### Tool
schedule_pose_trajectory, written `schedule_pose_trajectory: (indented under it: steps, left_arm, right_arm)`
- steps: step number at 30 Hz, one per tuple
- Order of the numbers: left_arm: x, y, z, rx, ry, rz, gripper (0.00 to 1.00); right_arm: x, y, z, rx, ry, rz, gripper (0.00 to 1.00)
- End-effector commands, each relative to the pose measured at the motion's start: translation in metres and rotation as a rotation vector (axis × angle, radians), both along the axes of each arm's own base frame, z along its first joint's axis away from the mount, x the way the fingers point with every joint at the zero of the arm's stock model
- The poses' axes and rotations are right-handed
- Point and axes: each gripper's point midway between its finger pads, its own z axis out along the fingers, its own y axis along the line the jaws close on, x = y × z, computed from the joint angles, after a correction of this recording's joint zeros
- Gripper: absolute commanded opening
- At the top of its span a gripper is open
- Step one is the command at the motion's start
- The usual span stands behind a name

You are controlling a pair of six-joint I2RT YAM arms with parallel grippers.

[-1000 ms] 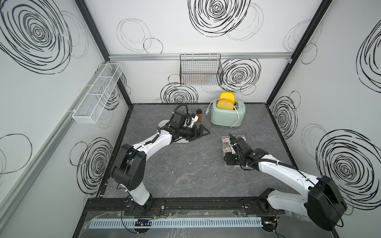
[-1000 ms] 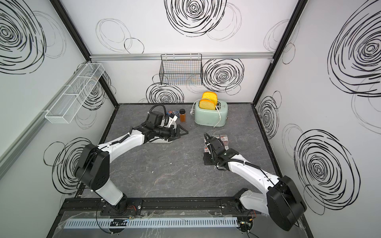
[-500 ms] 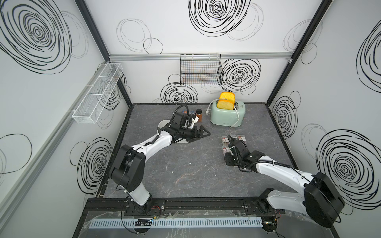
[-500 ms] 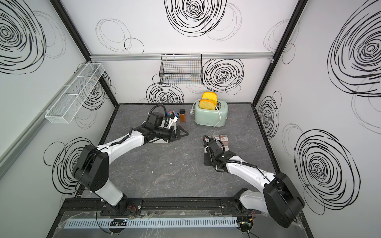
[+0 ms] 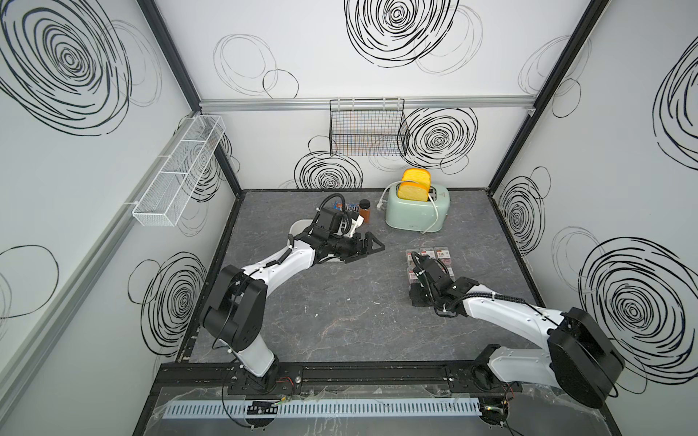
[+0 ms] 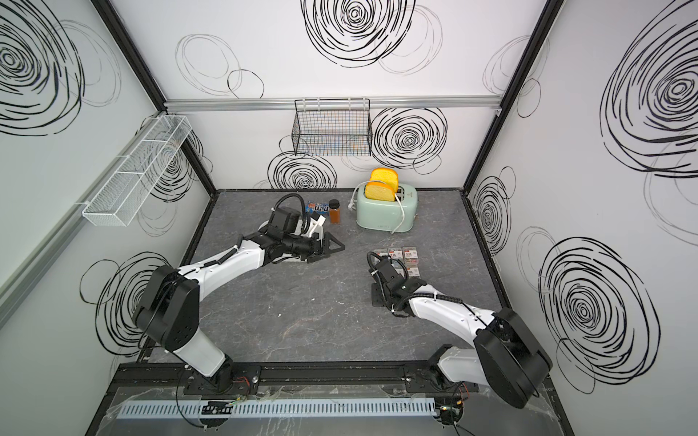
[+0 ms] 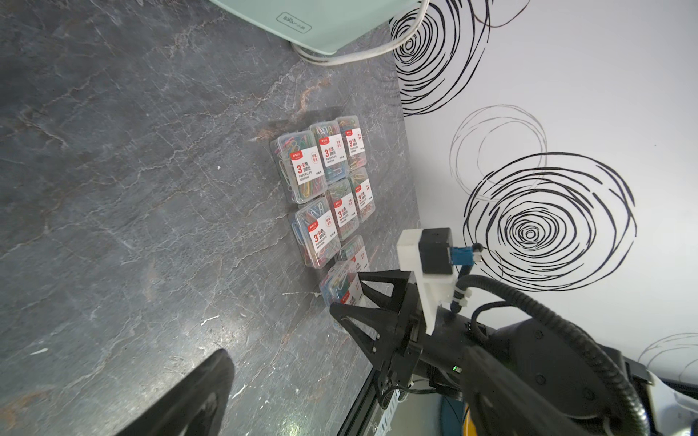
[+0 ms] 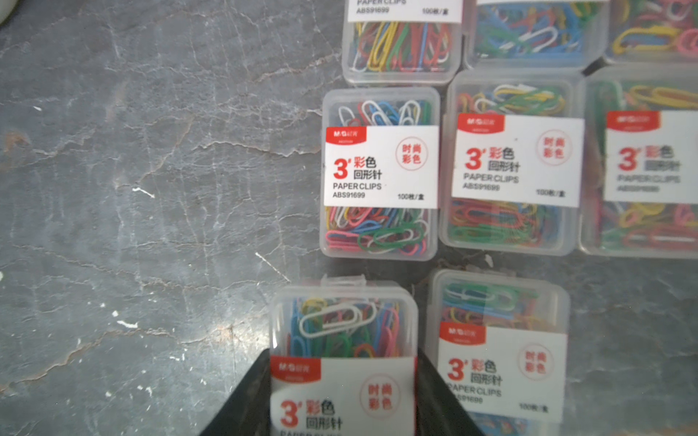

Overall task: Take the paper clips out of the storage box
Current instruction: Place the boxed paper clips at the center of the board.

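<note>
Several clear cases of paper clips [image 8: 379,173] lie in rows on the dark table, right of middle, also seen in both top views [image 5: 440,253] [image 6: 409,252]. My right gripper [image 8: 342,358] is shut on one more case [image 8: 340,332] just beside the nearest row, low over the table [image 7: 342,283]; I cannot tell whether it touches. The white storage box [image 5: 298,227] at the back left is mostly hidden under my left arm. My left gripper [image 5: 364,251] [image 6: 326,252] hangs beside it, open and holding nothing; both of its fingers [image 7: 204,392] show in the left wrist view.
A mint toaster [image 5: 415,211] with yellow bread and a trailing cord stands at the back. An amber bottle [image 5: 364,213] and a blue candy packet [image 6: 319,207] sit behind the left arm. A black wire basket [image 5: 368,128] and a white mesh rack [image 5: 177,177] hang on the walls.
My right gripper has shifted slightly with the case still in it. The left arm has barely moved and stays open.
</note>
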Motion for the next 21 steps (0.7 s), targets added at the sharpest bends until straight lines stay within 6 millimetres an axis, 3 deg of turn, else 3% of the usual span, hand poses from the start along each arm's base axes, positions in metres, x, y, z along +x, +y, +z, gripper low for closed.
schedule_pose_trajectory:
  steps: [1, 7, 15, 21]
  left_arm:
    - [-0.001, -0.001, 0.015, -0.019, -0.061, -0.012, 0.99]
    - [0.001, -0.001, 0.014, -0.020, -0.057, -0.011, 0.99]
    - [0.002, 0.001, 0.013, -0.021, -0.054, -0.011, 0.99]
    - [0.006, 0.010, 0.020, -0.014, -0.081, 0.022, 0.99]
  right_arm:
    - [0.001, -0.003, -0.003, -0.020, -0.005, -0.024, 0.52]
    - [0.002, -0.004, -0.004, -0.029, -0.003, -0.026, 0.64]
    - [0.006, 0.000, 0.000, -0.024, -0.009, -0.021, 0.66]
    - [0.009, 0.008, 0.020, -0.018, -0.033, -0.006, 0.66]
